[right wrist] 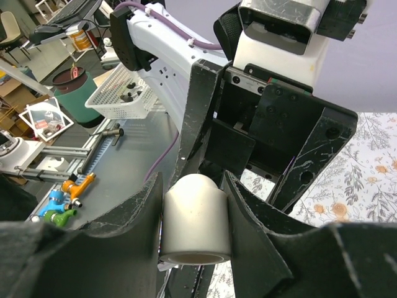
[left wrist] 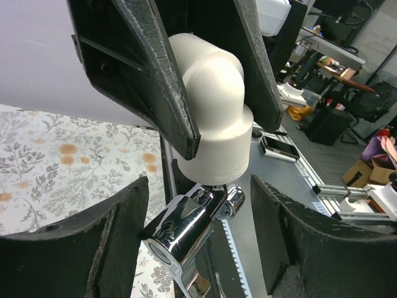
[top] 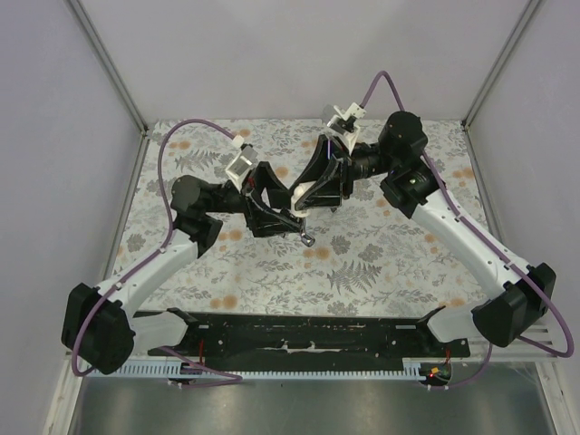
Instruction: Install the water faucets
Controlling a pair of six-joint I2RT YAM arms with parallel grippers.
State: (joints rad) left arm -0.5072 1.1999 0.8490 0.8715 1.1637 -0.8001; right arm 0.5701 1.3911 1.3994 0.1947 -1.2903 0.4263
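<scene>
The chrome water faucet (left wrist: 186, 226) hangs from the lower mouth of a white plastic elbow fitting (left wrist: 214, 105), its threaded end inside the fitting. My right gripper (right wrist: 193, 211) is shut on the white elbow (right wrist: 195, 223), one finger on each side. My left gripper (left wrist: 198, 214) is open around the faucet: the left finger (left wrist: 93, 242) is at the spout end, and the right finger (left wrist: 298, 242) stands apart from the handle. In the top view both grippers meet above the table's middle, left (top: 292, 222) and right (top: 313, 201), with the faucet (top: 309, 240) showing below them.
A floral cloth (top: 381, 263) covers the table inside pale enclosure walls. A black mounting plate (top: 308, 335) runs along the near edge. Beyond the table, the right wrist view shows a white basket (right wrist: 124, 93) and a green bin (right wrist: 77, 93).
</scene>
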